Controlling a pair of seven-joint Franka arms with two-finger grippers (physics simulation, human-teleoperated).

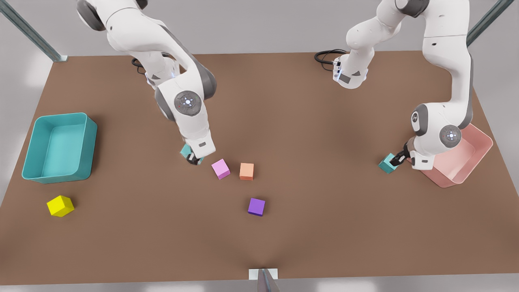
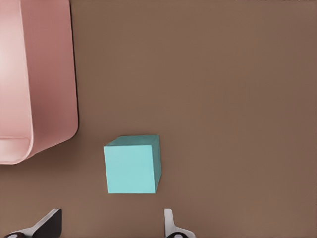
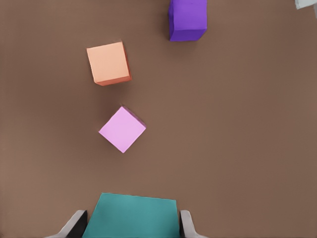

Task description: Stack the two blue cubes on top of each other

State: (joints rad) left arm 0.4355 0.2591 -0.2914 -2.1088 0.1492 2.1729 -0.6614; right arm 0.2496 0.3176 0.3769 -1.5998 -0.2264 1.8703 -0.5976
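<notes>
One blue cube (image 1: 186, 150) (image 3: 130, 214) sits between the fingers of my right gripper (image 1: 194, 159) (image 3: 132, 223), at the front view's centre left. Both fingers press its sides, so the gripper is shut on it. The other blue cube (image 1: 388, 164) (image 2: 132, 164) rests on the table at the front view's right, beside the pink bin (image 1: 466, 162) (image 2: 34, 79). My left gripper (image 1: 399, 158) (image 2: 111, 220) hovers just above and beside this cube, open, with the cube ahead of its fingertips (image 2: 169, 218) rather than between them.
A pink cube (image 1: 220, 168) (image 3: 122, 129), an orange cube (image 1: 246, 171) (image 3: 108, 63) and a purple cube (image 1: 256, 207) (image 3: 187, 19) lie close to the right gripper. A yellow cube (image 1: 60, 205) and a large teal bin (image 1: 28, 162) stand at the front view's left.
</notes>
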